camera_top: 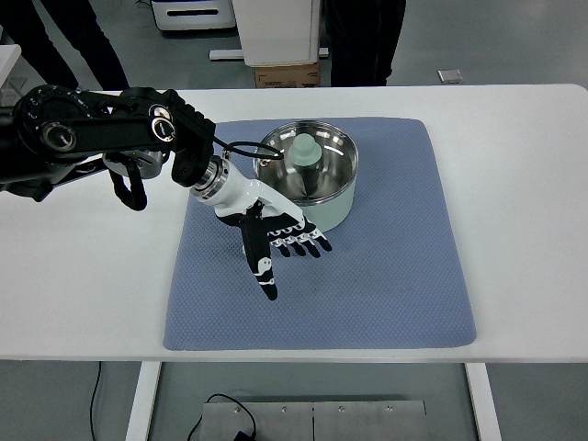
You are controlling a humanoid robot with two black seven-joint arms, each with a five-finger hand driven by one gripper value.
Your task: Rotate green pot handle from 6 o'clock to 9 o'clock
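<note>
The green pot [317, 179] sits on a blue mat [386, 276] toward the far edge of the white counter [524, 184], roughly midway between its left and right edges. Its lid with a pale knob [304, 150] sits on top of the pot. The left hand [276, 241] reaches in from the counter's left side and hovers or rests just beside the pot's near-left wall, fingers spread and straight, holding nothing. The handle itself cannot be made out; it is probably hidden under that hand. The right hand is out of sight.

The pot looks like rigid metal, light enough to turn but smooth-sided, so fingers would likely slip on the wall. The textured mat will probably grip the base and resist rotation. The handle seems the best place to take hold or push sideways.
</note>
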